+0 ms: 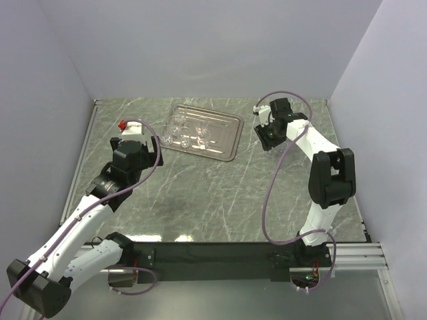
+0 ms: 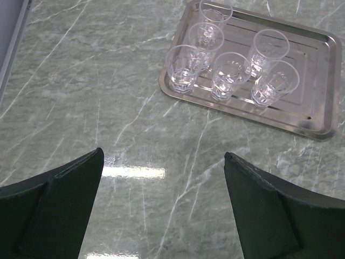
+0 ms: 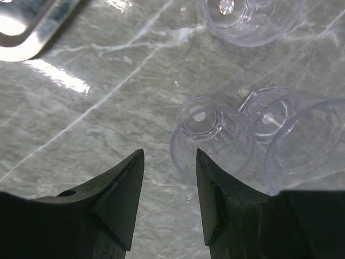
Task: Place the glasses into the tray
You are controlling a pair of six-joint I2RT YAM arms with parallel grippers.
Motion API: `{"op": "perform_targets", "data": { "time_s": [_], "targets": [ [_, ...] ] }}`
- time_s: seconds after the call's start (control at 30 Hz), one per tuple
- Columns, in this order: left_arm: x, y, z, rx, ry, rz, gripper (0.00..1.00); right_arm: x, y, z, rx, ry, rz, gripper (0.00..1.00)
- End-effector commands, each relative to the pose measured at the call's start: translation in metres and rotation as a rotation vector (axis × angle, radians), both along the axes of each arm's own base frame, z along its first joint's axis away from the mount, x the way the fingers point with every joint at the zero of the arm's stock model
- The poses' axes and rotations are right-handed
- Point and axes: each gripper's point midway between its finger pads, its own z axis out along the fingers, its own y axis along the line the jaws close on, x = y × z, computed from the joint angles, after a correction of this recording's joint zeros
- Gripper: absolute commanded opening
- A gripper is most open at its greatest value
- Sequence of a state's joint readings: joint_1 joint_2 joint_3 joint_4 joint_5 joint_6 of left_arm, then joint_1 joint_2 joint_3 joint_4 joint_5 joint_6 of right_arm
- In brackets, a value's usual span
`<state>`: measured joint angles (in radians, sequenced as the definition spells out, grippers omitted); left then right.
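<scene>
Right hand [image 3: 169, 156] hangs low over the table [image 1: 200, 193] just right of the tray [image 1: 227, 127], its two dark fingers parted by only a narrow gap and clamped on nothing. One of the glasses [image 3: 213, 140] stands upright directly beyond those fingertips, the left part of its rim sitting in line with the gap; whether a finger touches it cannot be told. Another upright glass [image 3: 307, 143] stands touching it on the right, and a further one [image 3: 253, 16] stands farther off, all on the bare table beside the tray's corner. Left hand [image 2: 163, 154] is spread wide and empty, hovering over the table near the tray's left end, well short of it. Six glasses stand upright in the left half of the tray, in two rows, the nearest [image 2: 184, 67] at the near left corner, close to the rim
</scene>
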<state>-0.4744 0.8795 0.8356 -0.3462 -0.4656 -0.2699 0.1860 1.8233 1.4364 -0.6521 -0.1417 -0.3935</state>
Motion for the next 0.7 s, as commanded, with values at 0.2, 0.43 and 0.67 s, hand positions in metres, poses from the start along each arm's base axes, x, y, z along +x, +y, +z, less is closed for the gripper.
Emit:
{"op": "perform_targets", "data": {
  "time_s": [0.2,0.43,0.67],
  "targets": [
    [0.003,0.002,0.009,-0.001,-0.04,0.004,0.99,0.007,-0.006,-0.003,-0.068,-0.005,-0.032,0.47],
    [0.003,0.002,0.009,0.0,-0.041,0.007,0.99,0.006,-0.001,-0.017,-0.069,0.038,-0.013,0.33],
    [0.002,0.004,0.009,0.001,-0.043,0.014,0.99,-0.006,0.015,-0.011,-0.052,0.07,0.103,0.0]
  ]
}}
